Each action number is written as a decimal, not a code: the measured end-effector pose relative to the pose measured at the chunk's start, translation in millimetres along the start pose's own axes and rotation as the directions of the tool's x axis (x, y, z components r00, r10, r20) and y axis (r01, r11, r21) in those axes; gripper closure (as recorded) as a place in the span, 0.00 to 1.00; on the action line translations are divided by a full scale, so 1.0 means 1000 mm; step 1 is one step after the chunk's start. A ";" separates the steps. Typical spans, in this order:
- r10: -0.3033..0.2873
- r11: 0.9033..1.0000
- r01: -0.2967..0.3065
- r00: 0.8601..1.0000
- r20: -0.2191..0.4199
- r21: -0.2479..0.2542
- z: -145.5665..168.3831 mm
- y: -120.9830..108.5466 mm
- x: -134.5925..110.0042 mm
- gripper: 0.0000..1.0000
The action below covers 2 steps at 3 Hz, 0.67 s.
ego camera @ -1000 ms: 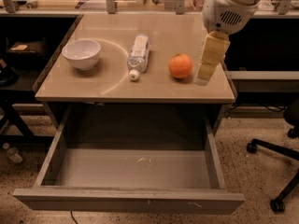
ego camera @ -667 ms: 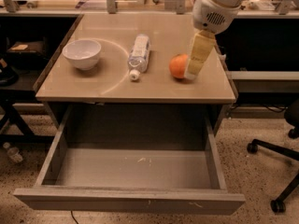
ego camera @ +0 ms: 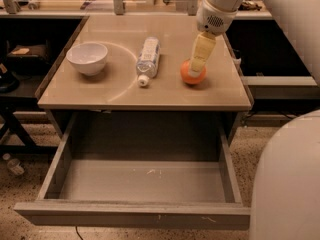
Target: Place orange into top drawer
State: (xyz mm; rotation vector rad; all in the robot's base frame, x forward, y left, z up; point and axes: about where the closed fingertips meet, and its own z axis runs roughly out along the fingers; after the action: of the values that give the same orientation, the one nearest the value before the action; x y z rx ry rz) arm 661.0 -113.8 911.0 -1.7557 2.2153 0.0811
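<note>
The orange sits on the tan table top, right of centre. My gripper comes down from the upper right, and its cream tip is right over the top of the orange, covering its upper right part. The top drawer is pulled wide open below the table's front edge. Its flat grey bottom is bare and its front panel is nearest the camera.
A white bowl stands at the table's left. A clear water bottle lies on its side in the middle, cap toward the front. My white robot body fills the lower right. Dark shelves and benches stand to both sides.
My gripper has moved left and down, from beside the orange's right side to right over the orange. The orange, bottle, bowl and drawer have not moved.
</note>
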 end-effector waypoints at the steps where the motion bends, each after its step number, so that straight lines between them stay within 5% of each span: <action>1: -0.011 1.000 0.011 1.000 0.019 -0.002 0.011 -0.004 0.001 0.00; 2: 0.009 1.000 -0.008 0.999 0.031 -0.020 0.027 -0.011 0.007 0.00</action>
State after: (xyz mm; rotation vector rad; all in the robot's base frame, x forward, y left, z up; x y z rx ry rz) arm 676.2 -116.5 885.0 -1.7439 2.2074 0.1314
